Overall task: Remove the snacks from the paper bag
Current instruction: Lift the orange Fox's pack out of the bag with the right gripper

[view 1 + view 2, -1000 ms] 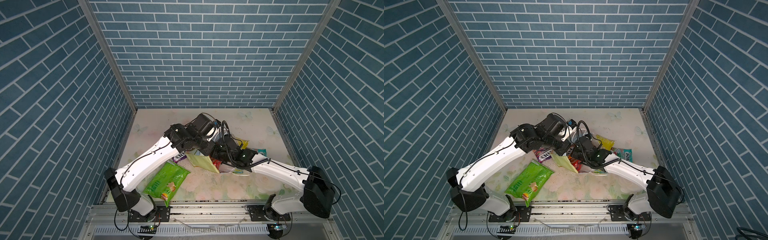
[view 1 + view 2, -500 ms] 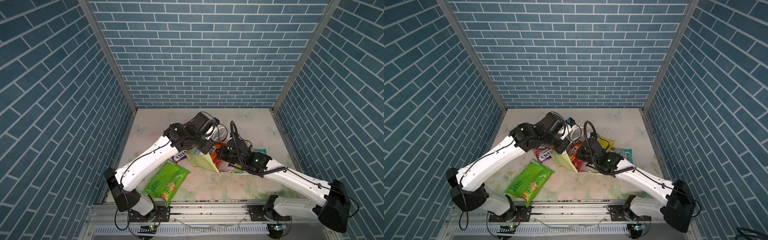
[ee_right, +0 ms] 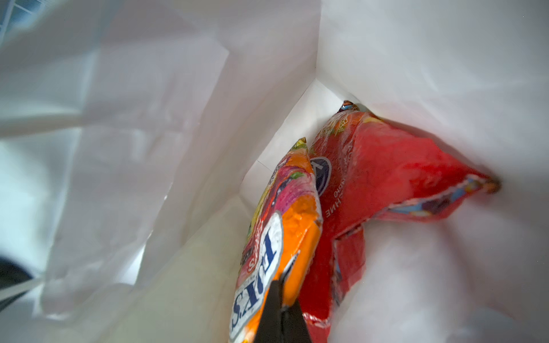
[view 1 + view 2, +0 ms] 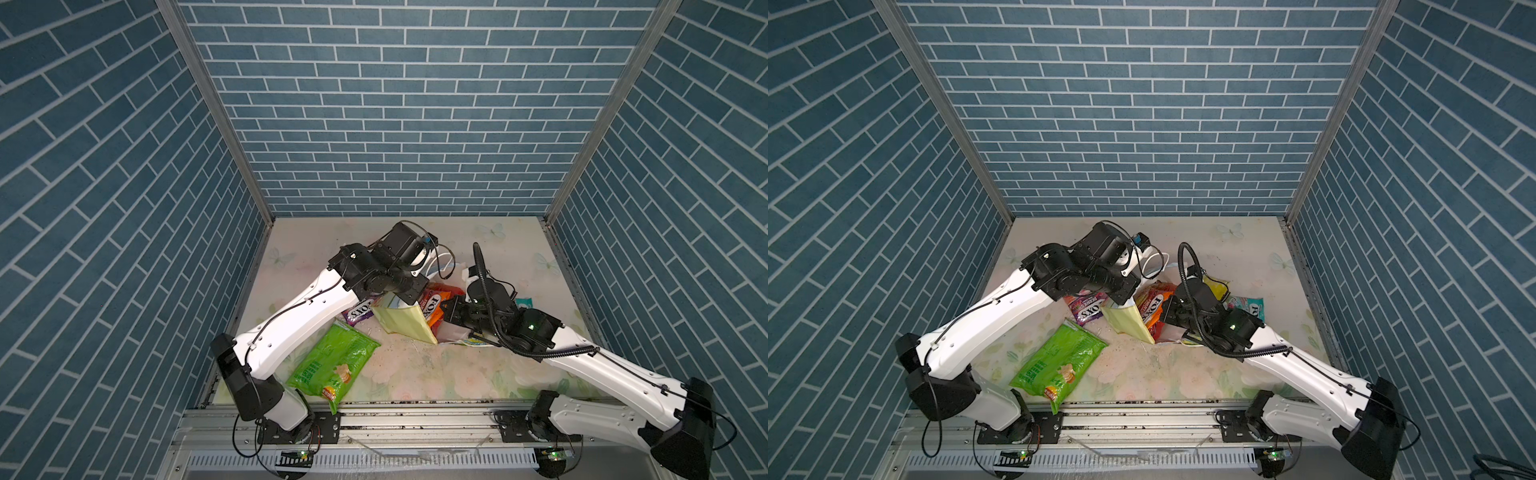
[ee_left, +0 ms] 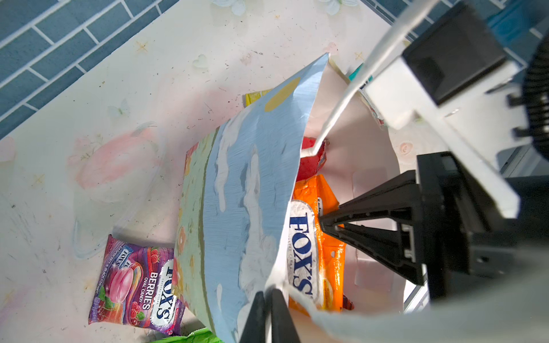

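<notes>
The orange candy pack (image 5: 318,190) is coming out! A second ago it sat deep in the paper bag (image 4: 405,326) with the right arm plunged in after it. Now that arm has drawn back towards its own side, and the pack's white label (image 4: 1152,309) shows past the bag's mouth in both top views. The right tool (image 3: 282,294) is clamped on the pack's edge, pinching the foil, with the bag's white lining all around it. I judge the pack about half clear: its top end is at the mouth and its lower end is still inside.

Behind it the red pack (image 3: 386,166) lies wedged in the bag's far corner, touching the orange one. That one is still to fetch, so the job isn't finished.

The left tool (image 5: 267,292) stays pinched together on the bag's rim, at the sky-print panel. It holds the mouth open and keeps the bag from following the pull. The bag has barely shifted. It sits near the middle of the bench (image 4: 457,374), leaning rather than standing straight.

Four snacks are already out on the bench. The purple candy pack (image 4: 360,309) is just beside the bag on the left arm's side. The green chip bag (image 4: 332,361) is nearer the front rail. A teal pack (image 4: 1250,305) and a yellow one lie over by the right arm. None of these four has moved in the last second. The only real change is the orange pack rising, which means one more snack is nearly delivered.
</notes>
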Tool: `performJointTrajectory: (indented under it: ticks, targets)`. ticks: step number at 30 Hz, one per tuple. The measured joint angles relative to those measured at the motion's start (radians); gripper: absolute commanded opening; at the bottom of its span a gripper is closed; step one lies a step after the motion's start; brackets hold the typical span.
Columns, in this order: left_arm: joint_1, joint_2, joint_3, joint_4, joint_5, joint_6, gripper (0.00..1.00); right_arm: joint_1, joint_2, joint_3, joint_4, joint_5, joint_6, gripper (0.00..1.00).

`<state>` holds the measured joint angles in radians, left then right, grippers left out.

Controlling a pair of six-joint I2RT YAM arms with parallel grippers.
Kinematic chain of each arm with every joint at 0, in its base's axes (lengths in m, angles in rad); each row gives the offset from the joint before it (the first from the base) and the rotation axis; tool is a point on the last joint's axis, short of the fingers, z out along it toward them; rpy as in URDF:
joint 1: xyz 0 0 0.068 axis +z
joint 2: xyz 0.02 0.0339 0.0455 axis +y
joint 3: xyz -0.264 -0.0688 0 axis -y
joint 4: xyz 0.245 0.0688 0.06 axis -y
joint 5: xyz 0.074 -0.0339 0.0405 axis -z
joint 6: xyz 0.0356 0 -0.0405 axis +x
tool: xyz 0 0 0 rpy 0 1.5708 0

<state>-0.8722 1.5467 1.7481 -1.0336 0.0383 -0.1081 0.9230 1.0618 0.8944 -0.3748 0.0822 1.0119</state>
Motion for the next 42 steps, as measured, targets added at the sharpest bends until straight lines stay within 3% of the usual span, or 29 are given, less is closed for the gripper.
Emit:
performJointTrajectory:
  ticks: [22, 33, 42]
  targets:
    - [0.076, 0.008, 0.014, 0.008, -0.027, 0.026, 0.09, 0.0, -0.116, 0.053, -0.08, -0.018, -0.193, 0.0]
    - [0.076, 0.008, 0.008, 0.024, -0.027, 0.032, 0.08, 0.0, -0.233, 0.057, 0.05, -0.001, -0.296, 0.0]
    - [0.078, 0.007, -0.01, 0.039, -0.034, 0.035, 0.09, 0.0, -0.303, 0.139, 0.047, 0.045, -0.388, 0.0]
